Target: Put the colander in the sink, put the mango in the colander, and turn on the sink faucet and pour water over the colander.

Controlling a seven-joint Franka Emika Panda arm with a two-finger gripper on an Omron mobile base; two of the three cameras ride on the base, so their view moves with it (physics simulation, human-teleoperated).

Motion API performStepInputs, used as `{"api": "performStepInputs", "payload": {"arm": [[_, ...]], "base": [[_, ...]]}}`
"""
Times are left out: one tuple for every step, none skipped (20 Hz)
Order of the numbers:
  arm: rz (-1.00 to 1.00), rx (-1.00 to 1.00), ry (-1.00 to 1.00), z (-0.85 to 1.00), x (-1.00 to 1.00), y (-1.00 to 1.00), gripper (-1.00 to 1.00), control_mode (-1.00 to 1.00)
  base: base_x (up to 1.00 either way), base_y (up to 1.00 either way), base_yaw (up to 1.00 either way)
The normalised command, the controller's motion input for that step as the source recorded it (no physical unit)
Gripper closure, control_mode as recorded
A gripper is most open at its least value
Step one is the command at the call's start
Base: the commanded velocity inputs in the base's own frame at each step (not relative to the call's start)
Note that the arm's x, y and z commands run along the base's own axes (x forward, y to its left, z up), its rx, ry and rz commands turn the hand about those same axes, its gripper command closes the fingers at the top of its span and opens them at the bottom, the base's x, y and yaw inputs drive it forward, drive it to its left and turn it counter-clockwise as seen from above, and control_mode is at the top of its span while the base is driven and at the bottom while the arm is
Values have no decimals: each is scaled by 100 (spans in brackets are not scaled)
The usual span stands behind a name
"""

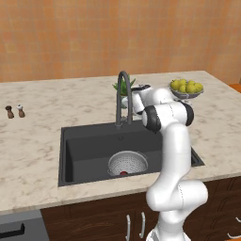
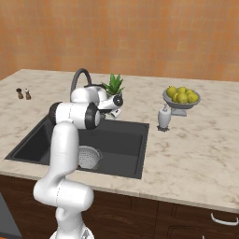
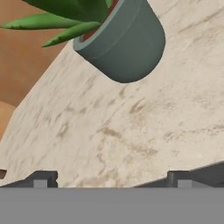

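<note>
Pale marbled desk [image 1: 37,141] spread wide, with dark sink [image 1: 89,146] sunk into it. Tall grey sink faucet [image 1: 122,96] arched at the basin's back edge. Colander [image 1: 128,164] resting on the sink floor toward the front, mango [image 1: 123,173] lying inside it as a small dark red spot. Tool [image 3: 111,179] raised behind the faucet, jaws spread wide on nothing, aimed at bare stone just beside a grey plant pot [image 3: 124,41].
</note>
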Motion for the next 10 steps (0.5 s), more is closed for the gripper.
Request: {"api": "performStepInputs", "payload": {"arm": [[-4,2,0,-26,14,0,-100,-100],[-3,1,0,-29,4,0,-100,-100],[-3,0,0,-33,0,0,-100,-100],[-4,0,0,-34,0,0,-100,-100],[-5,0,0,-36,0,0,-100,-100],[-5,0,3,-40,0,0,-100,-100],[-6,0,3,-39,0,0,-100,-100],[-6,0,4,-37,0,0,100,-100],[-6,0,4,-34,0,0,100,-100],[-6,0,3,-31,0,0,100,-100]], "base": [[0,0,0],[0,0,0],[0,0,0],[0,0,0],[0,0,0],[0,0,0],[0,0,0],[0,0,0],[0,0,0],[0,0,0]]}}
